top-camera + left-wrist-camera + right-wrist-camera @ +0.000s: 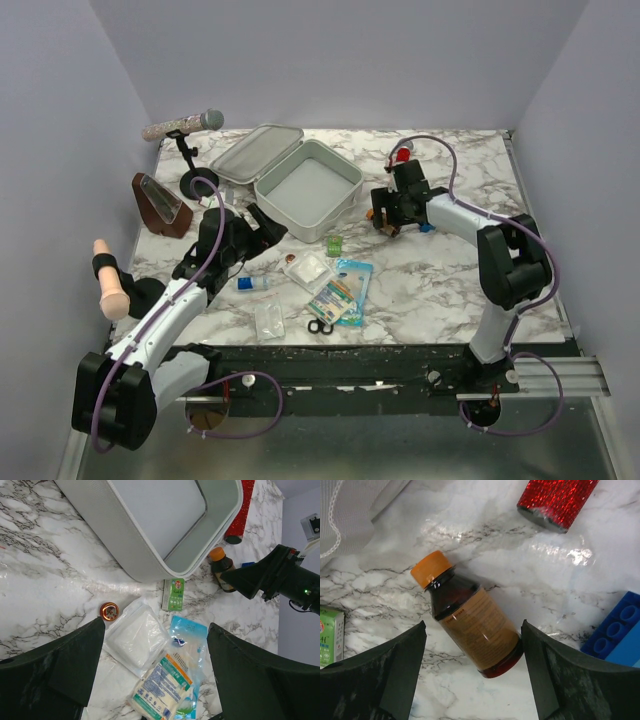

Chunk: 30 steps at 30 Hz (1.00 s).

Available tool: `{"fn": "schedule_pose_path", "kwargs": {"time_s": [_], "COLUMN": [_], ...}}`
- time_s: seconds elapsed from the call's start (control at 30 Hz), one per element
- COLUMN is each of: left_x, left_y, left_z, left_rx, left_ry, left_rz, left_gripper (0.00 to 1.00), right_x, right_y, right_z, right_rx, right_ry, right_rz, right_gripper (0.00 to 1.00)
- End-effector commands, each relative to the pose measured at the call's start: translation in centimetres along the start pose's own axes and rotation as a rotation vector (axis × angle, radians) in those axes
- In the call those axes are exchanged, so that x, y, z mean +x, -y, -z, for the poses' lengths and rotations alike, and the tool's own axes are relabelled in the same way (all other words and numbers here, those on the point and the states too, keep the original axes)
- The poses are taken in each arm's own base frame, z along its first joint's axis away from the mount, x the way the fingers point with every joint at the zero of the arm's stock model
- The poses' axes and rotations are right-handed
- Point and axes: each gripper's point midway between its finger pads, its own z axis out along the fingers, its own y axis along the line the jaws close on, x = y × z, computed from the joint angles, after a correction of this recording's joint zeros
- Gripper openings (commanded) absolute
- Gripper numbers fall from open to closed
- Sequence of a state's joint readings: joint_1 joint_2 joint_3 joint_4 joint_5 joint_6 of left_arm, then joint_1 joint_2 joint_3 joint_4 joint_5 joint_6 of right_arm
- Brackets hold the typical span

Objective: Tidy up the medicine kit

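The medicine kit [305,190] is a pale grey tin standing open, its lid [258,153] laid back to the left; its inside [150,525] looks empty. My left gripper [157,630] is open above a white gauze packet [137,637] and a blue-green pouch [172,680]. My right gripper [473,630] is open around a brown bottle [470,622] with an orange cap, which lies on the table. The right finger is at the bottle's base and the left finger is well apart from it. In the top view the right gripper [388,215] is just right of the kit.
A small green box [333,244] and a round orange tin [109,611] lie by the kit's front. A red glitter cylinder [557,500] and a blue brick [617,632] are near the bottle. Scissors [320,326], a clear packet [268,318], a vial [250,283] and a microphone stand [190,180] are also about.
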<state>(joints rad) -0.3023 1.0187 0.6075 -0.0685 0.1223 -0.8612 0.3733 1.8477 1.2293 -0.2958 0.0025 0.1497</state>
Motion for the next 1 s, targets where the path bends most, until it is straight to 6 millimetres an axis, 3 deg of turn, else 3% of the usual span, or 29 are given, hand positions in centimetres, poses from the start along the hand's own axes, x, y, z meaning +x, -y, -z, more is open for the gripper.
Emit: {"fn": "schedule_pose_path", "kwargs": {"time_s": [0.0, 0.17, 0.4, 0.8, 0.97], "left_x": [-0.2, 0.1, 0.1, -0.2, -0.5], "left_y": [1.0, 0.9, 0.9, 0.8, 0.8], "left_z": [0.1, -0.1, -0.3, -0.1, 0.2], "left_rx": [0.039, 0.044, 0.040, 0.024, 0.017], "left_ry": [-0.002, -0.010, -0.015, -0.005, 0.003], "left_rz": [-0.007, 0.000, 0.005, -0.002, -0.009], "left_gripper": [0.93, 0.93, 0.93, 0.93, 0.93], "right_x": [1.7, 2.3, 2.6, 3.0, 0.5], "right_y": [-1.8, -3.1, -1.4, -1.6, -1.8], "right_z": [0.6, 1.6, 0.4, 0.0, 3.2], "right_rx": [-0.052, -0.075, 0.024, 0.017, 0.008], "right_ry": [-0.073, -0.069, -0.108, -0.121, -0.014], "right_rz": [-0.022, -0.002, 0.006, -0.004, -0.007], "right_gripper": [0.84, 0.84, 0.81, 0.54, 0.45]}}
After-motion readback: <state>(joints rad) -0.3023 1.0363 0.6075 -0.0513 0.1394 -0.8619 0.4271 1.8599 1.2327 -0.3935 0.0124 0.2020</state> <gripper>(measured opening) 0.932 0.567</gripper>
